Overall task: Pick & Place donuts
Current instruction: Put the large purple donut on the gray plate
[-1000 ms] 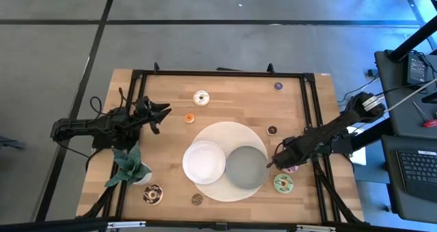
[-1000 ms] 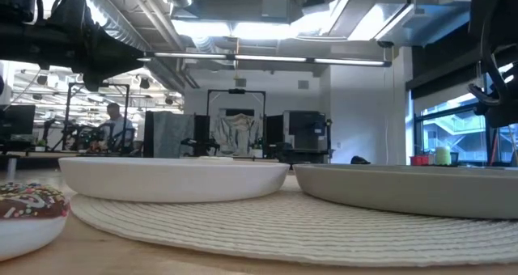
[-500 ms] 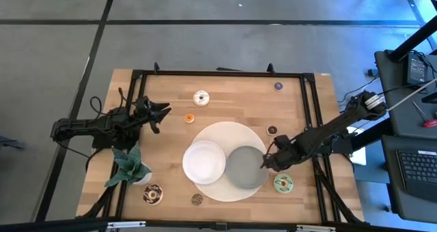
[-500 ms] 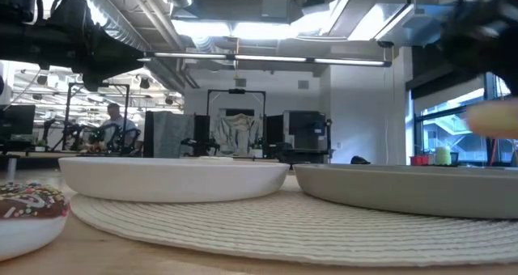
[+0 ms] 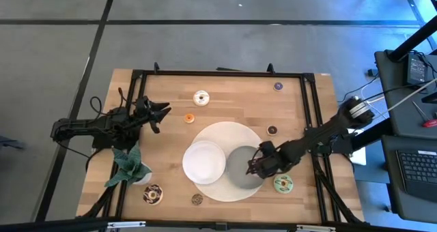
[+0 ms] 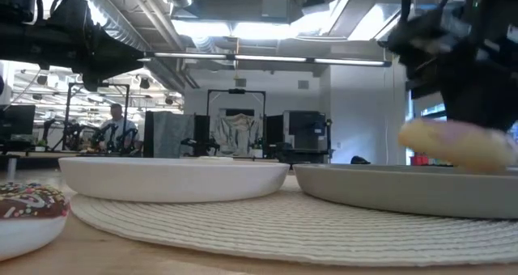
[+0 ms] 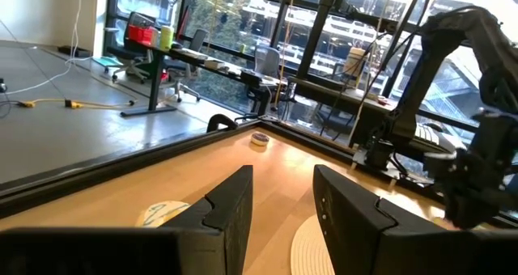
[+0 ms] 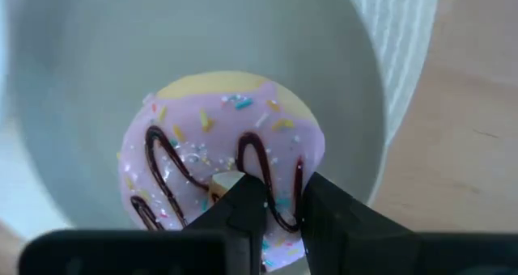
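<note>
Pale wood-grain table [image 5: 232, 106]; ribbed woven mat [image 6: 267, 218]; smooth matt grey plate [image 8: 243, 40]; glossy pink-iced donut [image 8: 222, 158].

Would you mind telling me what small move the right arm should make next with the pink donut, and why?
Probably lower a touch and open: the right gripper holds the pink donut over the grey plate, seemingly just above it in the low view.

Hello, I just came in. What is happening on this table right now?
The right gripper holds the pink donut just above the grey plate, seemingly about to set it there. The left gripper waits, open and empty, at the table's left side. The green donut, white donut and chocolate donut lie on the table.
</note>
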